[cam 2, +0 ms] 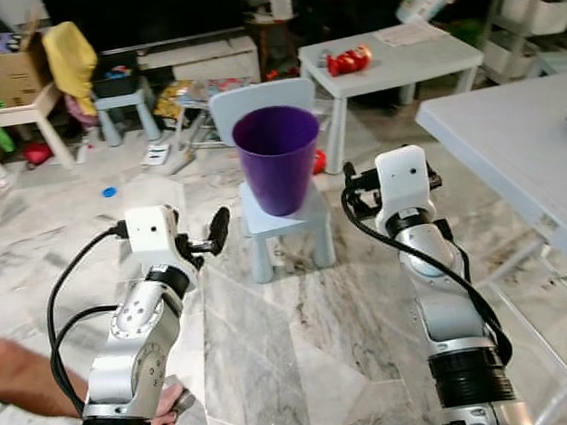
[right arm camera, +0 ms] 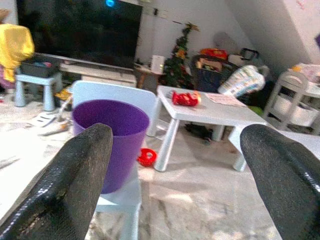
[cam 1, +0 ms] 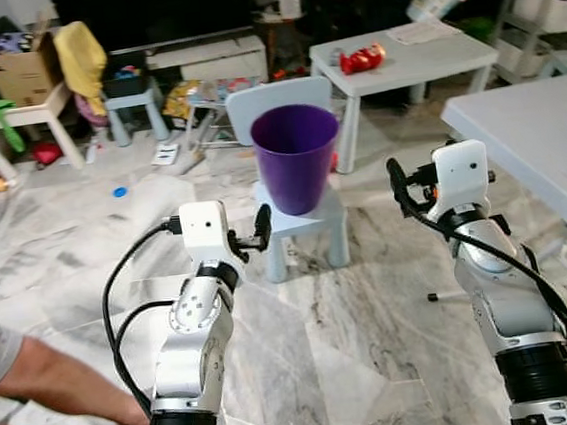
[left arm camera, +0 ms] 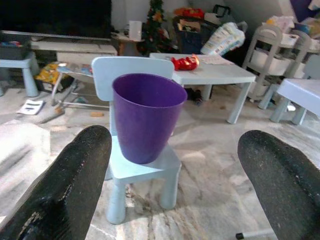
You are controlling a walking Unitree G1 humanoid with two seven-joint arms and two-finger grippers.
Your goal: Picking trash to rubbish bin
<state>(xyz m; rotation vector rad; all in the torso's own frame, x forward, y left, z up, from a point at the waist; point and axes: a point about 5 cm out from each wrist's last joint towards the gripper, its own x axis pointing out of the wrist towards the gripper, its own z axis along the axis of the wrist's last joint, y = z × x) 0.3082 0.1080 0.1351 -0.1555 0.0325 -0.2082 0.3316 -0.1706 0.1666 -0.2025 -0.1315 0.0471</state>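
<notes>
Marble-patterned floor tiles [cam 1: 326,339] run through a cluttered living room, with a small white table [cam 1: 405,60] at the back and a larger white table [cam 1: 538,138] on the robot's right. From the head views, a purple rubbish bin [cam 1: 296,157] stands upright on the seat of a small pale-blue child's chair [cam 1: 305,225], directly ahead and between the two arms. A red crumpled wrapper [cam 1: 361,58], the likeliest trash, lies on the small white table, well apart from the bin and beyond it. The left gripper [cam 1: 251,238] hovers just short of the chair; the right gripper [cam 1: 402,186] hovers level with the bin's right side. A person's bare legs rest on the floor near the left arm. Left wrist view: fingers [left arm camera: 75,180] spread wide, nothing between them, bin [left arm camera: 147,115] centred ahead. Right wrist view: fingers [right arm camera: 75,170] likewise parted and empty, wrapper [right arm camera: 186,98] visible on the table. Risk, in my judgement: the bin sits light and high on a small chair, so an arm swinging toward the far table could topple it; the nearby person could also be clipped.
</notes>
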